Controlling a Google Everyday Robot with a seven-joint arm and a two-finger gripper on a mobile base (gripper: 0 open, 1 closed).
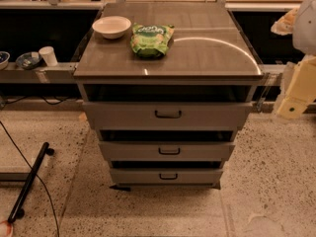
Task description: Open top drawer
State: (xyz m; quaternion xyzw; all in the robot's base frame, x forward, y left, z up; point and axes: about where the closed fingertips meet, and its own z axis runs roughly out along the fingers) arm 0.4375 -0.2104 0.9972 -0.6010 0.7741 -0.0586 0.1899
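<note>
gripper (295, 95): hanging at right edge, well apart from drawers; opening not showing.
top drawer (123, 115): looking shut, handle (168, 114) facing near for a straight pull.

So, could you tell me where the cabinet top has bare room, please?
Bare: right half of the cabinet top, past the green snack bag, and front strip. Crowded: back left, white bowl beside the bag. Gripper hangs right of the cabinet top.
</note>
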